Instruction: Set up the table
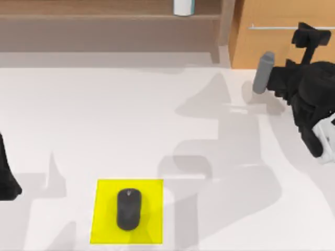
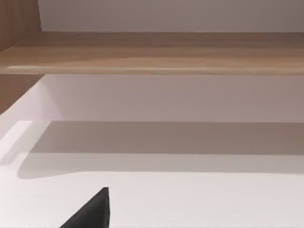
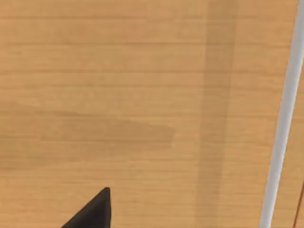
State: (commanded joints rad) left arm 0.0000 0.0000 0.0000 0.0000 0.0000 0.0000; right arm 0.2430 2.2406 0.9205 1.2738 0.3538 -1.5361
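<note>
desk: white desk [image 1: 131,120] is running across the whole top view, flat, smooth, rigid; it is the bearing surface, nothing to lift here.
mouse: dark computer mouse [image 1: 129,208] is lying on the yellow mouse pad [image 1: 104,230], near the front edge, left of centre.
mouse handling: judging light, hard-shelled, rounded and a bit slippery; best taken across its narrow sides at mid-body, from above.
pad handling: judging thin, soft, flat; hard to pinch without lifting an edge, likely sliding on the smooth desk.
grey cylinder: grey cylindrical piece [image 1: 263,72] is part of the right arm, mounted at the wrist, tilted.
shelf: light-brown wooden shelf [image 1: 104,21] is standing along the back, a white cup-like item [image 1: 183,7] on it; shelf board [image 2: 156,59] is also showing in the left wrist view.
cabinet: orange-brown drawer cabinet [image 1: 272,36] is standing at right rear, with a pale bar handle [image 1: 290,26]; right wrist view is facing its front [image 3: 118,95] close up, handle [image 3: 285,114] at one side.
right gripper: right gripper [image 1: 311,34] is hovering by the cabinet front near the handle; jaws state cannot tell.
left gripper: left arm [image 1: 8,178] is parked at the left edge of the desk; jaws state cannot tell.
risk: judging the handle bar is thin and smooth, so a pinch could be slipping.
</note>
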